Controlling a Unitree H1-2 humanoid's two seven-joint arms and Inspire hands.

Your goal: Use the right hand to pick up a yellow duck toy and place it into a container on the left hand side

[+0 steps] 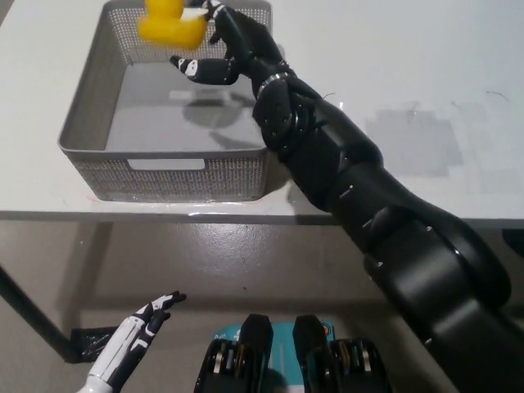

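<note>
While the black right hand [219, 51] hangs over the grey mesh basket [90, 106], fingers look spread, the yellow duck toy [170, 24] just beyond its fingertips, apparently released above the far side. Carry done; duck not yet resting inside. White left hand [146, 326] idles low, fingers apart.

White table [426, 98]; grey mesh basket [176, 176] on it.
</note>
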